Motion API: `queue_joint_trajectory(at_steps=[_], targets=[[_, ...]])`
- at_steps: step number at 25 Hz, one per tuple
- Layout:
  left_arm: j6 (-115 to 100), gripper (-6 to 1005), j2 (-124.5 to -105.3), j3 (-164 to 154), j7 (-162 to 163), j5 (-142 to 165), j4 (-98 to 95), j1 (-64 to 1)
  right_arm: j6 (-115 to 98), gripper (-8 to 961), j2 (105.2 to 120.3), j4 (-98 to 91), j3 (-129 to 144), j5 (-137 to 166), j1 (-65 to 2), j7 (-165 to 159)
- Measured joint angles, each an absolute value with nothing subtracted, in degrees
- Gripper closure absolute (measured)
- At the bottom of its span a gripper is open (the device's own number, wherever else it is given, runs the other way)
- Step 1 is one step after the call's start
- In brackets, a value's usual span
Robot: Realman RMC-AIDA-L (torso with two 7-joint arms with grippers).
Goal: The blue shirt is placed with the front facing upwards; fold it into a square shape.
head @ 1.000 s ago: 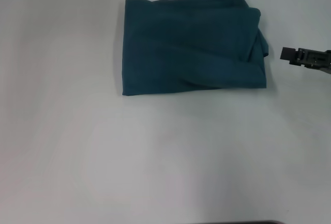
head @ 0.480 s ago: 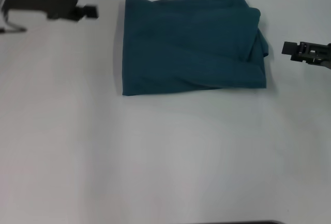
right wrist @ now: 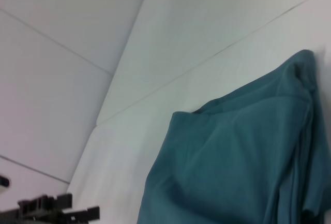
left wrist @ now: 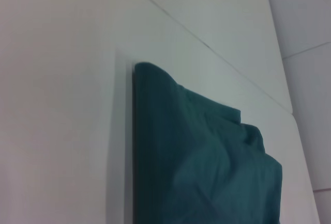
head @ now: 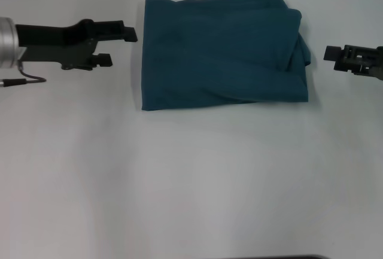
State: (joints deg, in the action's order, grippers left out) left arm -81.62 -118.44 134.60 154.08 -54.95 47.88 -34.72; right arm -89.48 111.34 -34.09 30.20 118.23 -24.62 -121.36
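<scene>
The blue shirt (head: 221,52) lies folded into a rough rectangle at the far middle of the white table (head: 191,181), plain teal side up, with loose folds bunched along its right edge. No lettering or collar shows. My left gripper (head: 122,48) hovers just left of the shirt's left edge, open, holding nothing. My right gripper (head: 333,54) sits just off the shirt's right edge, apart from the cloth. The left wrist view shows the shirt (left wrist: 201,162) from its left corner. In the right wrist view the shirt (right wrist: 232,162) fills the near side, with the left gripper (right wrist: 57,211) far beyond it.
Bare white table surface surrounds the shirt on all sides, widest toward the near edge. A dark strip (head: 275,257) shows at the table's front edge. A thin cable (head: 24,81) hangs under the left arm.
The left arm has come into view from the upper left and dropped down to beside the shirt's left edge. The right gripper has barely shifted. The shirt lies unchanged.
</scene>
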Motion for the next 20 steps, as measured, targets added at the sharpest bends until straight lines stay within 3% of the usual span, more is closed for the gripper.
queue_joint_trajectory(at_steps=[5,6,7,8,9,11,13,16,20], targets=[[-80.17,52,-118.60,134.46,152.78,-54.81,44.98,-35.76,-89.12,197,109.49,-34.49,30.26,119.41,-25.58,-128.21],[-80.08,52,-118.61,134.45,152.62,-54.80,44.75,-35.79,-88.95,197,108.48,-34.57,30.23,120.26,-26.13,-130.26],[-79.96,52,-118.61,134.45,152.46,-54.79,44.56,-35.82,-88.93,198,106.11,-34.42,30.26,122.60,-27.61,-134.48],[-79.90,52,-118.61,134.45,152.34,-54.75,44.40,-35.82,-88.97,199,104.70,-34.27,30.29,123.81,-28.55,-136.52],[-79.88,52,-118.59,134.37,152.30,-54.72,44.16,-35.84,-88.97,199,104.70,-34.27,30.29,123.81,-28.55,-136.52],[-79.79,51,-118.46,134.02,152.27,-54.68,43.61,-36.06,-89.53,200,102.05,-34.19,30.32,126.87,-30.92,-140.38],[-79.51,51,-118.27,133.18,152.26,-54.61,42.96,-36.53,-90.30,202,100.48,-35.07,30.24,130.00,-33.31,-142.96],[-78.30,51,-118.18,131.76,152.49,-53.80,42.16,-37.52,-90.75,203,99.70,-38.44,29.92,135.75,-36.85,-146.56],[-74.89,51,-118.42,131.52,152.69,-52.06,40.45,-39.08,-91.14,206,100.10,-41.84,29.89,141.16,-40.11,-149.69]])
